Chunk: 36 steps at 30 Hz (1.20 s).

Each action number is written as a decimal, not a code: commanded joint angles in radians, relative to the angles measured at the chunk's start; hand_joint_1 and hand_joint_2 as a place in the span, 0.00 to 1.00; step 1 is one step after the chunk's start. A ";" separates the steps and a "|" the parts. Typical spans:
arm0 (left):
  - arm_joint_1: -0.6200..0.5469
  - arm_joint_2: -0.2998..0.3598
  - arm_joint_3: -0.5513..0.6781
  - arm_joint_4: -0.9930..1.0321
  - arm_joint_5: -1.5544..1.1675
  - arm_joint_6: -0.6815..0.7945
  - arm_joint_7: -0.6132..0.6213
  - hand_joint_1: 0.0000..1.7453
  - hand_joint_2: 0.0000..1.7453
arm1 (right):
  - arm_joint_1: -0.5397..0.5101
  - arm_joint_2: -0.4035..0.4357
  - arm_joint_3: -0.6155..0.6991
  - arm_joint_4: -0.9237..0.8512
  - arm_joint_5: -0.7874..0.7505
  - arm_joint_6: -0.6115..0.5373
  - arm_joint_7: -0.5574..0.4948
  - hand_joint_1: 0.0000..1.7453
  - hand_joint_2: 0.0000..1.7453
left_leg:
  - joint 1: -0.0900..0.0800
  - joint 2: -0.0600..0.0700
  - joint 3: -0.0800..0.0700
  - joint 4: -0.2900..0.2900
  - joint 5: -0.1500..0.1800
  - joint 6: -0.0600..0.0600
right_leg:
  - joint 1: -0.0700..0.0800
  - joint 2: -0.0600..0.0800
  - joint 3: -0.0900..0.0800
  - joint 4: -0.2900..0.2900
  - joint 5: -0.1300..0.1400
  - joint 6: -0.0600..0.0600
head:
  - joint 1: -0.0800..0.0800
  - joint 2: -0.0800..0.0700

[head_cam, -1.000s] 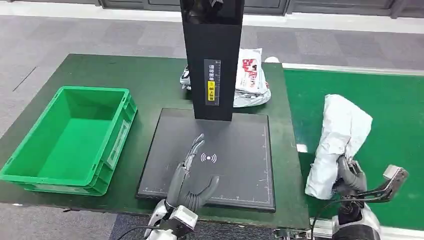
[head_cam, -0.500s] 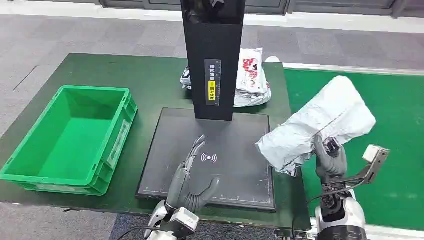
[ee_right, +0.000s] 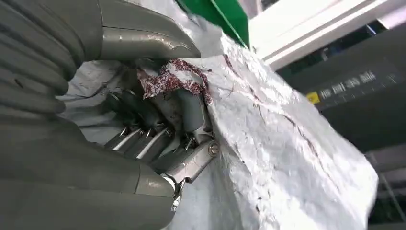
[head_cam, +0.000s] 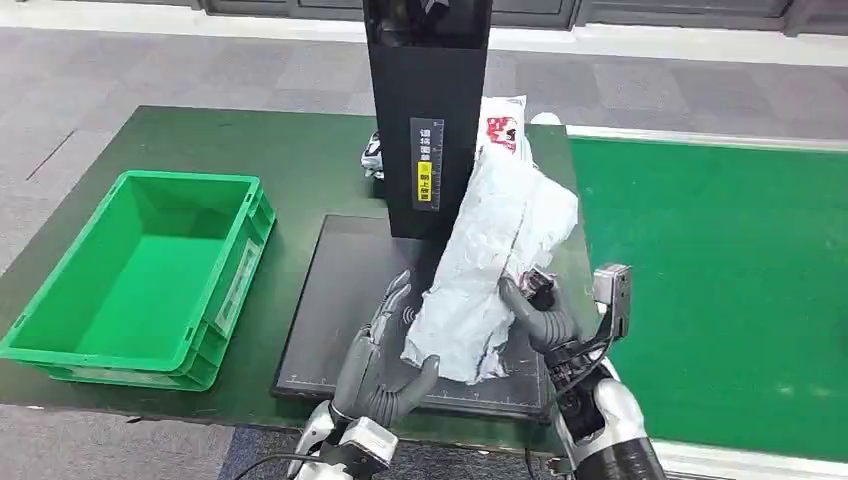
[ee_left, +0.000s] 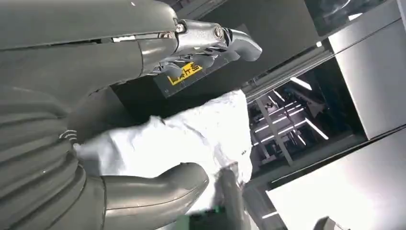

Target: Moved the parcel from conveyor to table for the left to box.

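Parcel (head_cam: 497, 262) transfer is at its middle step: the grey, crumpled mailer bag is off the green conveyor (head_cam: 720, 270) and hangs tilted over the black scanning pad (head_cam: 330, 310) on the desk (head_cam: 200, 140), its upper end leaning close to the black post (head_cam: 425, 110) that rises from the pad's far edge. The right robot hand (head_cam: 535, 310) grips the bag by its conveyor-side edge, and the right wrist view shows the fingers (ee_right: 158, 139) curled into the wrinkled plastic with the thumb pressed over the top. Whether the bag's lower end already touches the pad I cannot tell; it looks very near or just resting there.

The left robot hand (head_cam: 385, 350) holds nothing, fingers spread and pointing toward the post, lying over the near part of the pad with the bag's lower corner just beside its thumb. The green box (head_cam: 60, 330) stands well apart from the post, on the far side of the pad from the conveyor. Another printed bag (head_cam: 505, 125) lies behind the post.

By my judgement, the next move calls for lowering the parcel flat onto the pad, clear of the post, and loosening the right fingers so the plastic does not drag along. Only then can the left hand close on it for boxing.
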 commanded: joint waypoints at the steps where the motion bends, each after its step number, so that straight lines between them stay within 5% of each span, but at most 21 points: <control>1: 0.016 0.016 -0.001 0.013 0.010 0.010 -0.007 0.00 1.00 | -0.089 -0.003 0.105 0.144 -0.036 0.024 0.023 1.00 1.00 | 0.001 0.002 0.002 -0.002 0.000 0.000 | 0.001 0.004 0.001 -0.002 0.001 -0.001 | 0.000 0.000; 4: 0.008 0.014 0.001 0.018 0.015 0.020 -0.010 0.00 1.00 | -0.160 0.041 0.155 0.286 -0.048 0.035 0.035 1.00 1.00 | 0.000 0.003 0.001 -0.001 0.000 0.000 | 0.000 0.005 0.000 -0.001 0.001 -0.001 | 0.000 0.000; 5: 0.007 0.013 0.002 0.022 0.018 0.023 -0.011 0.00 1.00 | -0.183 0.050 0.172 0.340 -0.042 0.035 0.029 0.87 1.00 | 0.001 0.006 0.001 -0.002 0.000 -0.001 | 0.001 0.008 0.000 -0.002 0.003 -0.001 | 0.000 0.000; 6: 0.007 0.014 0.004 0.026 0.020 0.025 -0.011 0.00 1.00 | -0.199 0.058 0.185 0.389 -0.045 0.035 0.025 0.00 1.00 | 0.000 0.006 0.001 -0.001 0.000 -0.001 | 0.000 0.008 -0.001 -0.001 0.002 -0.001 | 0.000 0.000; 19: -0.022 0.014 0.017 0.044 0.040 0.038 -0.016 0.00 1.00 | -0.262 0.076 0.289 0.661 -0.052 0.054 0.054 0.00 1.00 | 0.001 0.000 0.000 -0.002 0.002 -0.001 | 0.001 0.002 0.000 -0.002 0.001 -0.001 | 0.000 0.000; 29: -0.009 0.017 0.027 0.033 0.039 0.059 -0.008 0.00 1.00 | -0.242 0.043 0.318 0.640 -0.056 0.069 0.067 0.00 1.00 | 0.001 -0.002 0.001 -0.002 0.002 -0.002 | 0.001 0.000 0.000 -0.002 0.001 -0.001 | 0.000 0.000; 30: -0.007 0.017 0.030 0.032 0.038 0.061 -0.007 0.00 1.00 | -0.241 0.028 0.332 0.614 -0.044 0.070 0.047 0.00 0.00 | 0.001 -0.002 0.001 -0.002 0.003 -0.002 | 0.001 0.000 0.000 -0.002 0.001 -0.001 | 0.000 0.000; 36: 0.034 0.020 0.069 -0.008 0.021 0.076 -0.005 0.00 1.00 | -0.140 -0.105 0.253 0.200 -0.024 -0.014 0.017 0.00 0.00 | 0.001 -0.005 -0.001 -0.001 0.003 -0.001 | 0.001 -0.003 -0.001 -0.002 0.001 0.000 | 0.000 0.000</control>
